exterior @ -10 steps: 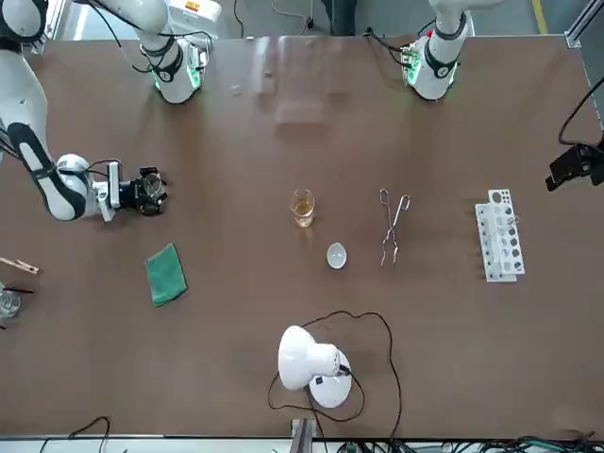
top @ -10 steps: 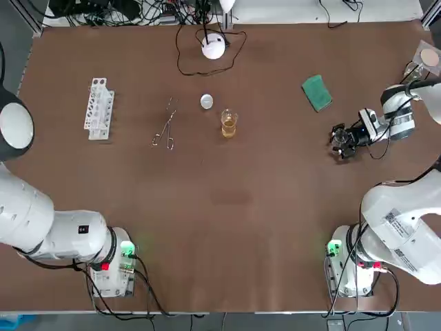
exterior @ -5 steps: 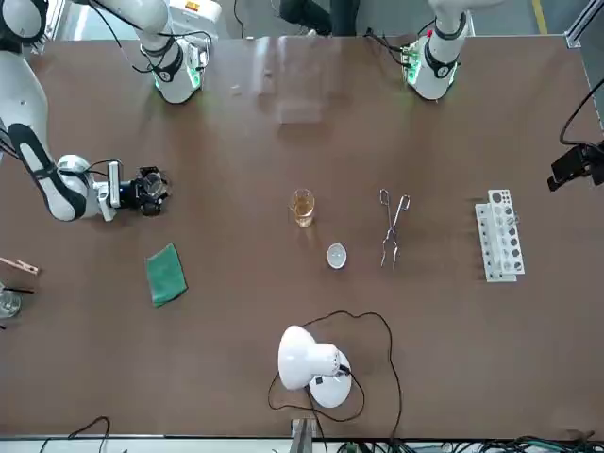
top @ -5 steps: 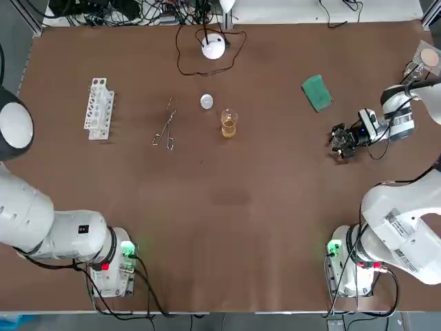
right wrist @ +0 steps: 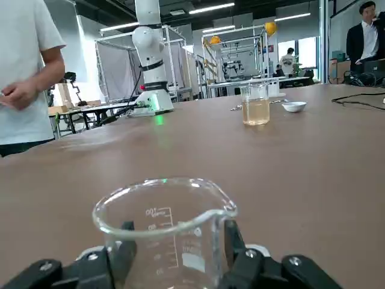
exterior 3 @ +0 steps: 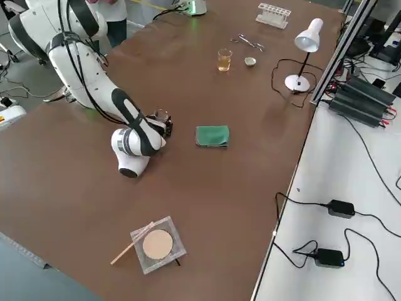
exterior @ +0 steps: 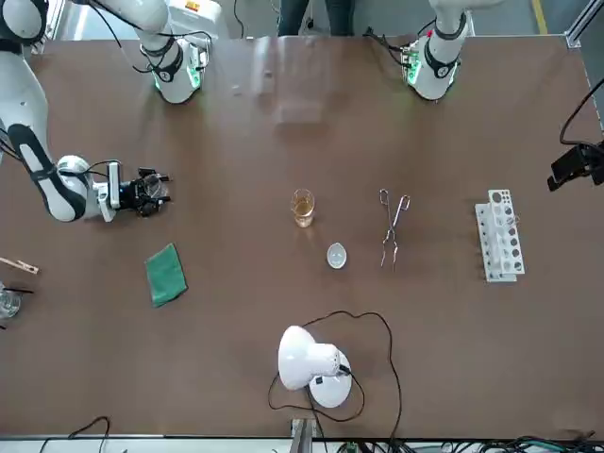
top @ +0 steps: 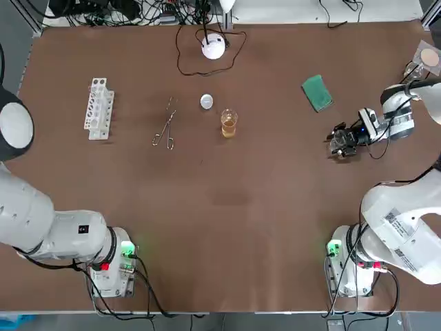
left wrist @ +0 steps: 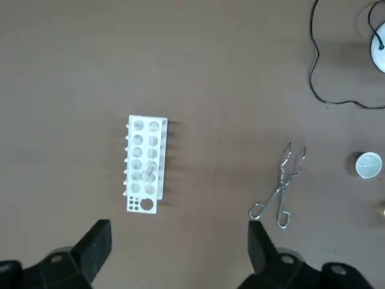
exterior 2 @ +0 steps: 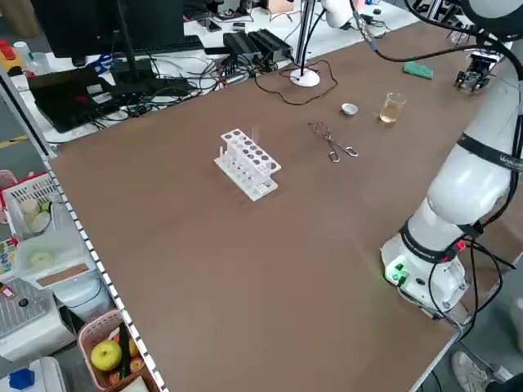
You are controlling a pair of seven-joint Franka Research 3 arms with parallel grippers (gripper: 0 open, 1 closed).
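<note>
Counted on the tabletop (top: 241, 207): two glass beakers, namely the empty beaker (right wrist: 165, 235) at the right of the top view and the amber-filled beaker (top: 229, 123) near the centre. One each of test-tube rack (top: 98, 108), tongs (top: 165, 131), small white dish (top: 207, 102), desk lamp (top: 213, 47), green cloth (top: 317, 92) and gauze mat (top: 429, 58) at the upper right edge.

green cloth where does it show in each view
top: green cloth upper right.
front: lower left.
left side: top right corner.
right side: centre.
left wrist: not in it.
right wrist: not in it.
landmark: right gripper releasing empty beaker near it; left gripper hovers above the test-tube rack.
</note>
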